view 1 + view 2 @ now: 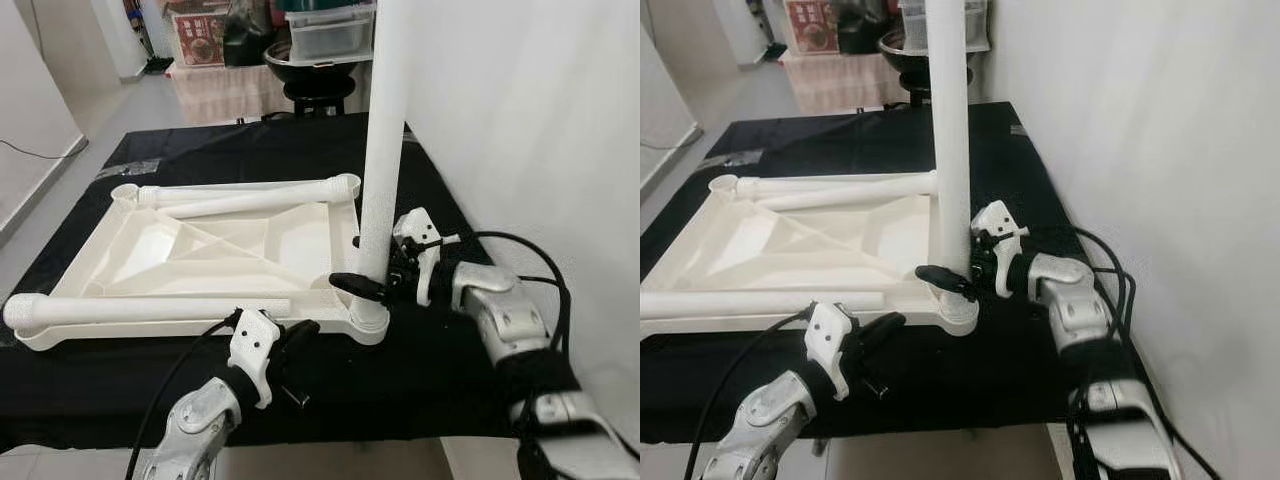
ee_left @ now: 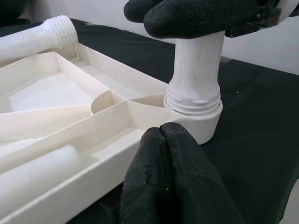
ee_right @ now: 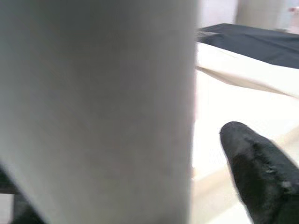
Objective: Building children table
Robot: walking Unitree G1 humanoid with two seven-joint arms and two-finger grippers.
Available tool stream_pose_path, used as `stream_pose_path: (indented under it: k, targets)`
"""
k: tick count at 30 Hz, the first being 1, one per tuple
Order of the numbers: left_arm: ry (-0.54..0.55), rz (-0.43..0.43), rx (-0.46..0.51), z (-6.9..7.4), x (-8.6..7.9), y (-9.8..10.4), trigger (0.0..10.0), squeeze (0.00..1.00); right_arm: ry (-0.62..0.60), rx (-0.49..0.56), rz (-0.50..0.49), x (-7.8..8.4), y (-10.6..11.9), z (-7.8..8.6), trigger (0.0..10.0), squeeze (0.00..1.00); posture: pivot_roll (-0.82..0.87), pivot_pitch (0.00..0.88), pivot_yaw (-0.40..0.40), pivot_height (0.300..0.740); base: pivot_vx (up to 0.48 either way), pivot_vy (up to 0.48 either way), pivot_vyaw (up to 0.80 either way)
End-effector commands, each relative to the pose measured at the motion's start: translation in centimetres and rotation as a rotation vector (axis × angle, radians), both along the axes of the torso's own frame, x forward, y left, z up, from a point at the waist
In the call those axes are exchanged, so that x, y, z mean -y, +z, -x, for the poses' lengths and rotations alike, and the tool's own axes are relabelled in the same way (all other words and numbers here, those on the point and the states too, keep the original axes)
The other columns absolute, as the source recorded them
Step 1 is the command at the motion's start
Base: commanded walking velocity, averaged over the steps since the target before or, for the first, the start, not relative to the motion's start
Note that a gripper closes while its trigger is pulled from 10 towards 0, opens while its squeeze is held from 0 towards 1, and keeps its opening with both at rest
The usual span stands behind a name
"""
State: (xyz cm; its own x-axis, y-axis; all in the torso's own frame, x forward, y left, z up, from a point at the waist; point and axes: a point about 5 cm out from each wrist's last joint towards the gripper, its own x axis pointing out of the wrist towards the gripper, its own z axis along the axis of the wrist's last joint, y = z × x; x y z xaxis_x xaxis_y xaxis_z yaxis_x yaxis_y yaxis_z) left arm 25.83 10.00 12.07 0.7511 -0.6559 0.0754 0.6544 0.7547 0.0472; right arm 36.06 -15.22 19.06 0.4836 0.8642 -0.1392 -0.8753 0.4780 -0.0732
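The white plastic table top (image 1: 230,250) lies upside down on the black-covered table (image 1: 440,370). One white leg (image 1: 385,130) stands upright in the near right corner socket (image 1: 368,322). My right gripper (image 1: 362,282) is shut on this leg just above the socket, one finger (image 2: 196,18) wrapped across its front. My left gripper (image 1: 308,330) hangs at the table top's near edge, left of the socket, its fingers (image 2: 163,154) pressed together and holding nothing. A loose leg (image 1: 150,310) lies along the near edge; two more legs (image 1: 240,196) lie at the far side.
A white wall (image 1: 530,120) runs close along the right of the table. Behind the table stand a dark stool with a clear storage box (image 1: 325,35) and a cloth-covered stand (image 1: 215,90). Grey floor (image 1: 40,210) lies to the left.
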Motion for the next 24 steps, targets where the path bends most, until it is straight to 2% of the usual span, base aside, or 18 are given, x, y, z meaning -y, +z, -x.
stream_pose_path:
  k: [1,7,12,15,17,19,20,22,23,24]
  targets:
    - [-0.003,-0.019,-0.001,0.2,-0.1,-0.3,10.0,0.00,0.015,-0.010,-0.001,0.2,0.1,-0.2,0.0,0.00,-0.08,0.034,0.023,0.740,0.000,0.000,0.00]
    - [-0.009,-0.023,-0.007,0.0,-0.2,-0.4,10.0,0.00,0.089,-0.029,-0.006,0.5,0.3,-0.1,0.0,0.00,-0.09,0.030,0.034,0.740,0.000,0.000,0.00]
    - [-0.001,-0.030,-0.012,-0.1,-0.3,-0.7,10.0,0.00,0.103,-0.025,-0.005,0.9,0.0,-0.1,0.0,0.00,-0.10,0.032,0.042,0.740,0.000,0.000,0.00]
    - [-0.007,-0.034,-0.028,-0.2,-0.5,-0.9,10.0,0.00,-0.082,0.003,0.040,2.3,-1.4,0.3,0.0,0.00,-0.11,0.048,0.033,0.740,0.000,0.000,0.00]
    - [-0.001,-0.031,-0.027,0.1,-0.8,-0.8,10.0,0.00,-0.276,-0.005,0.025,2.4,-3.1,1.4,0.0,0.00,-0.11,0.065,0.025,0.740,0.000,0.000,0.00]
    - [-0.001,-0.031,-0.027,0.1,-0.8,-0.8,10.0,0.00,-0.276,-0.005,0.025,2.4,-3.1,1.4,0.0,0.00,-0.11,0.065,0.025,0.740,0.000,0.000,0.00]
    - [0.012,-0.024,-0.033,0.3,-1.1,-0.8,10.0,0.00,-0.572,-0.008,-0.108,1.1,-5.0,2.6,0.0,0.00,-0.12,0.078,0.020,0.740,0.000,0.000,0.00]
    - [0.012,-0.024,-0.033,0.3,-1.1,-0.8,10.0,0.00,-0.572,-0.008,-0.108,1.1,-5.0,2.6,0.0,0.00,-0.12,0.078,0.020,0.740,0.000,0.000,0.00]
    - [0.026,-0.017,-0.038,0.5,-1.4,-0.8,10.0,0.00,-0.671,0.016,0.074,-0.9,-7.5,5.1,0.0,0.00,-0.12,0.102,0.044,0.740,0.000,0.000,0.00]
    - [0.026,-0.017,-0.038,0.5,-1.4,-0.8,10.0,0.00,-0.671,0.016,0.074,-0.9,-7.5,5.1,0.0,0.00,-0.12,0.102,0.044,0.740,0.000,0.000,0.00]
